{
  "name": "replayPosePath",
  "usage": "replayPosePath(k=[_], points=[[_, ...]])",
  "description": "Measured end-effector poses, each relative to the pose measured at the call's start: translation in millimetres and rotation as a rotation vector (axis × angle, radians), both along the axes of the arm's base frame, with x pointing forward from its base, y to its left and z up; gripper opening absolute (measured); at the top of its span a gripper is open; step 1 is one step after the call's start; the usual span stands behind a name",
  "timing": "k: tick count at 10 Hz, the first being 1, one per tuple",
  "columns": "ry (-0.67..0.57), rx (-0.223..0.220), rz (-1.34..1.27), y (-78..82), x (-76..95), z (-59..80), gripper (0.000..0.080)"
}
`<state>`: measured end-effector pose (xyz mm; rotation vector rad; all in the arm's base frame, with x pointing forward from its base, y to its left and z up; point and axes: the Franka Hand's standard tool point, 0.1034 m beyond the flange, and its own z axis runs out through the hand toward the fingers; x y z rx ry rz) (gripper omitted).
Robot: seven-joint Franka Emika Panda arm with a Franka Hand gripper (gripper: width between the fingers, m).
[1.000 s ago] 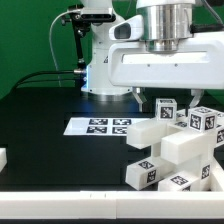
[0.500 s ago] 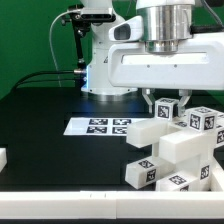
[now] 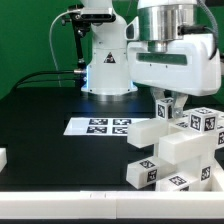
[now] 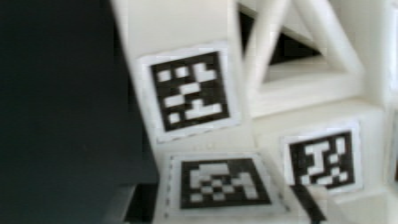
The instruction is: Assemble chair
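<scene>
A: Where's the chair (image 3: 178, 150) at?

B: Frame of chunky white tagged pcs on the black table (image 3: 40, 115), toward the exterior view's right, near the front edge. Long bars sticking out side by side, joined into one frame. Mostly a chair already, parts joined together as far as I can tell.

A: Gripper?

B: Gripper (image 3: 166, 104) is down on the top of the frame, fingers clenched either side of a small tagged block (image 3: 165, 109). Looks like it's grasping that pc. Wrist view is all tags and white plastic up close, so it's right on it; blurry tho, can't see pad contact.

A: Step?

B: I'd say screwing one small block tight, late in the job. Next move prob is to open and leave the block in place, then turn back to grip it again.

A: Vs a sec ago?

B: Gripper has turned but stayed in place; jaws were wide then, now closed in on the block. Frame looks unmoved. Marker board (image 3: 104, 126) same spot, beside the frame on the exterior view's left.
</scene>
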<state>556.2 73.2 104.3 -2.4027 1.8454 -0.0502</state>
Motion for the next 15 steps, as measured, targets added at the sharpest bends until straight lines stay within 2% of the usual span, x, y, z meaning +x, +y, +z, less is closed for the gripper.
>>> replayPosePath(k=[2, 4, 6, 7, 8, 9, 10, 11, 12, 15], points=[[-0.002, 0.044, -0.269, 2.5, 0.9, -0.3, 0.0264], [0.007, 0.067, -0.407, 5.3, 0.9, -0.2, 0.0264], [0.006, 0.065, -0.386, 6.7, 0.6, -0.2, 0.0264], [0.003, 0.061, -0.346, 6.7, 0.6, -0.3, 0.0350], [-0.005, 0.052, -0.254, 6.7, 0.9, 0.6, 0.0350], [-0.021, 0.034, -0.091, 5.0, 2.0, 2.4, 0.0535], [-0.039, 0.013, 0.108, 4.1, 2.9, 3.9, 0.0614], [-0.048, -0.002, 0.239, 4.0, 2.7, 3.5, 0.0614], [-0.052, -0.007, 0.289, 3.9, 2.6, 3.1, 0.0642], [-0.065, -0.029, 0.470, 3.9, 2.6, 3.0, 0.0648]])
